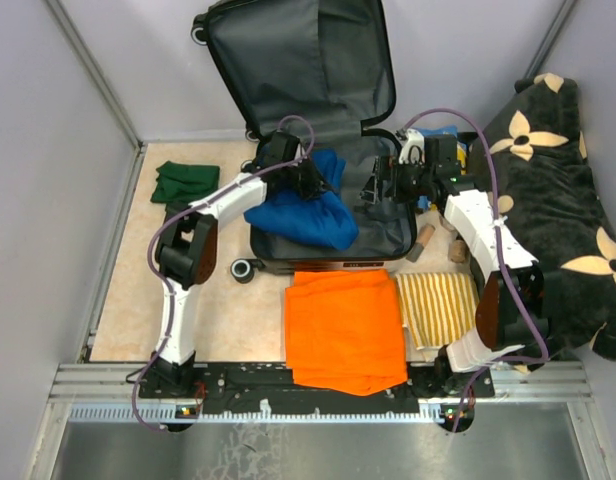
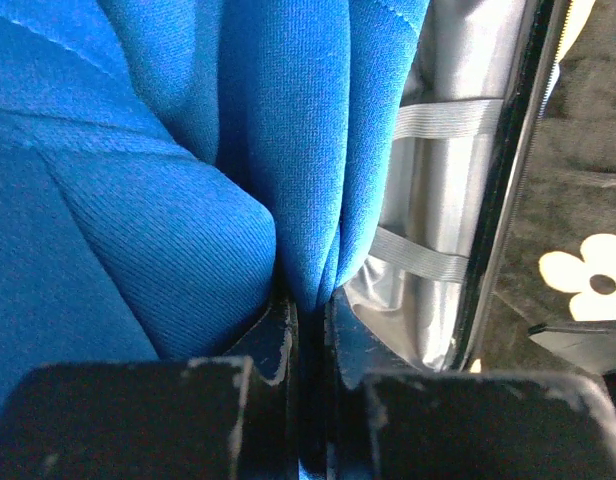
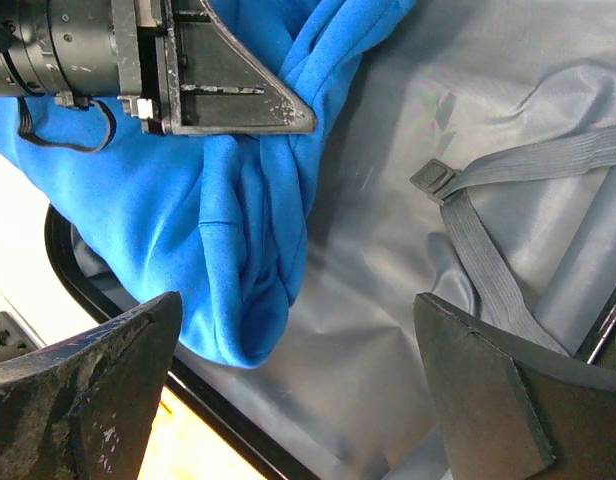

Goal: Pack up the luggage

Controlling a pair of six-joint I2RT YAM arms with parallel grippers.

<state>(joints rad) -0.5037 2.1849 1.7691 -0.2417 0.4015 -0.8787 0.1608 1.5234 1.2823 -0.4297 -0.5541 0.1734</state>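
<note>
Item: luggage (image 1: 298, 60), a small hard-shell suitcase, open at the far middle of the table (image 1: 128, 290), lid raised, grey-lined base lying flat. We record both grippers over that base. Left gripper (image 2: 306, 310): jaws clenched on a fold of the blue sweatshirt (image 1: 308, 215), which lies in the base's left part. Right gripper (image 3: 298, 360): jaws spread wide, grasping nothing, above bare lining just beside the sweatshirt.

Overhead, folds of the crumpled bright blue fleece garment (image 1: 303, 215) bury the tips of the left gripper (image 1: 313, 182) and cover part of the grey lining of the open hard-shell suitcase (image 1: 383, 230), whose lid (image 1: 298, 60) runs off the top edge. Small brown bits (image 1: 425, 240) beside it are too small to identify.
</note>
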